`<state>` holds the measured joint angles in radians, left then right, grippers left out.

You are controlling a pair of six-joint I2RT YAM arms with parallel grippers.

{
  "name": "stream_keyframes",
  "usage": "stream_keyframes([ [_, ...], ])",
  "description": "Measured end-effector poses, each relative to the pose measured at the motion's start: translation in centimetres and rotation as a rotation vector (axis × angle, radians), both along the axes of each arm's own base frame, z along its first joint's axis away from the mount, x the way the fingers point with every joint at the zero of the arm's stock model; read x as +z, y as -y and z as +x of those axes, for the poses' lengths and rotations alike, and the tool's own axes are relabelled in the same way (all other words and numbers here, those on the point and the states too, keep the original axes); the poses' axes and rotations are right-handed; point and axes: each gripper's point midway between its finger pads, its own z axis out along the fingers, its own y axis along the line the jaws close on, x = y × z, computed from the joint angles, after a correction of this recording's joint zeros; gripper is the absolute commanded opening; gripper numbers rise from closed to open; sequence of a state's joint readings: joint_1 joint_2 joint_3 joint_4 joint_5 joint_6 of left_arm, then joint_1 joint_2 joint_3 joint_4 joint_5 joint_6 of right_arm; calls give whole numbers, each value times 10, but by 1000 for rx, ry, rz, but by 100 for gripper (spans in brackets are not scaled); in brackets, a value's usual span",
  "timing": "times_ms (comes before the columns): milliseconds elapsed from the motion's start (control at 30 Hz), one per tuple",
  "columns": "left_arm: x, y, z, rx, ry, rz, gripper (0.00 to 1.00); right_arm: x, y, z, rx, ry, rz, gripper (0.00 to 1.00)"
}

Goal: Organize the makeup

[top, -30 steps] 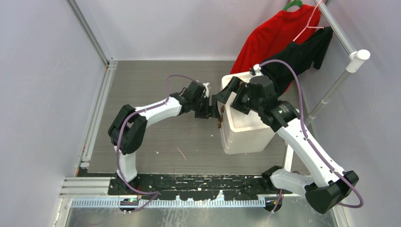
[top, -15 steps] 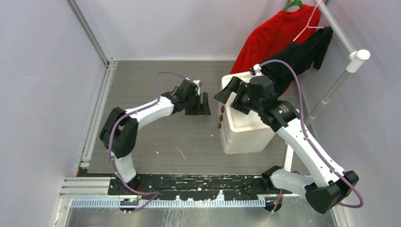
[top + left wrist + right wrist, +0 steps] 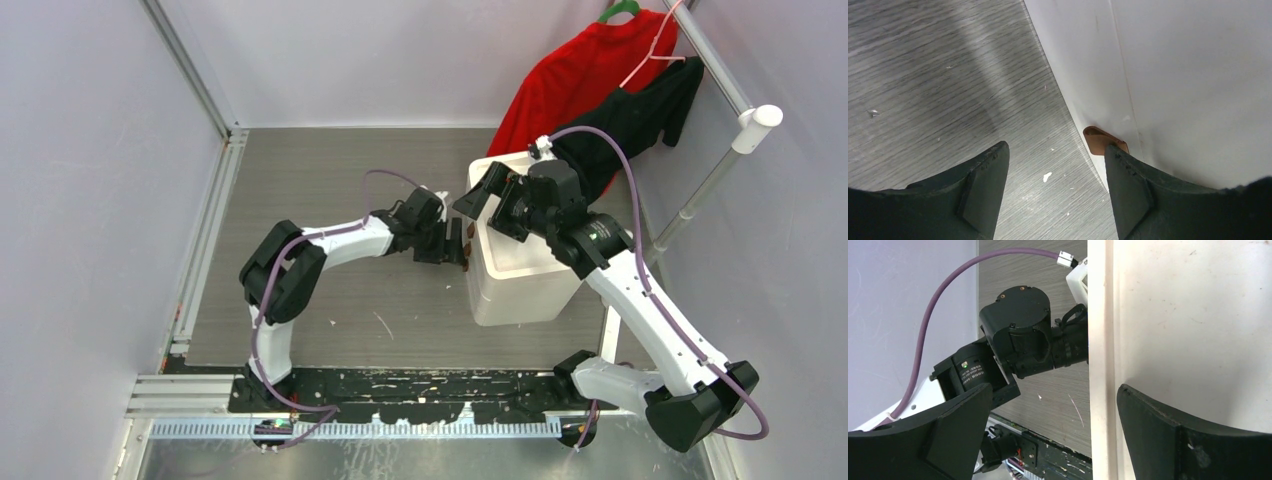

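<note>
No makeup shows in any view. A white drawer box (image 3: 525, 265) stands at the right of the table, with small brown handles (image 3: 465, 264) on its left face. My left gripper (image 3: 458, 243) is open and empty at that face. In the left wrist view its right finger sits against a brown handle (image 3: 1098, 139) on the box wall (image 3: 1173, 75), and the gripper (image 3: 1055, 150) spans bare table. My right gripper (image 3: 490, 195) is open and empty, astride the box's top left edge (image 3: 1100, 340). In the right wrist view the gripper (image 3: 1054, 392) has one finger over the box top.
A red garment (image 3: 580, 70) and a black garment (image 3: 640, 115) hang from a white rail (image 3: 700, 190) behind the box. White walls close the table at left and back. The left arm's wrist (image 3: 1018, 340) lies close beside the box, under my right gripper.
My left gripper drew back to the left, away from the box, then returned to the box's left face at the handles. The right arm has not moved.
</note>
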<state>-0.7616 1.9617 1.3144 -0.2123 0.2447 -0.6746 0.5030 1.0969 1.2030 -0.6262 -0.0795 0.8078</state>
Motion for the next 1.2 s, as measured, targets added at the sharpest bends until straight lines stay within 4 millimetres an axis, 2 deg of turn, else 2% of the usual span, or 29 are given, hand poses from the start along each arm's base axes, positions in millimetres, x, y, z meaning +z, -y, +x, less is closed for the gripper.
stream_keyframes([
  [133, 2, -3, 3, 3, 5, -2, 72, 0, 1, -1, -1, 0, -1, 100],
  [200, 11, -5, 6, 7, 19, -14, 72, 0, 2, -2, -3, -2, -4, 100],
  [267, 29, -8, 8, 7, 52, -38, 72, 0, 2, -2, -3, -2, -4, 100],
  [500, 115, -13, 12, 3, 220, -148, 72, 0, 3, -3, -4, -4, -5, 100],
  [600, 135, -14, 12, 1, 256, -178, 72, 0, 3, -4, -5, -4, -5, 100],
  [800, 149, -6, 13, -18, 269, -208, 72, 0, 3, -4, -5, -4, -6, 100],
  [933, 150, 2, 13, -41, 257, -227, 73, 0, 3, -4, -5, -4, -6, 100],
  [1067, 147, -1, 13, -42, 260, -206, 76, 0, 6, -7, -9, -8, -11, 100],
  [1200, 143, -14, 19, -23, 268, -147, 77, 1, 11, -11, -13, -19, -36, 100],
])
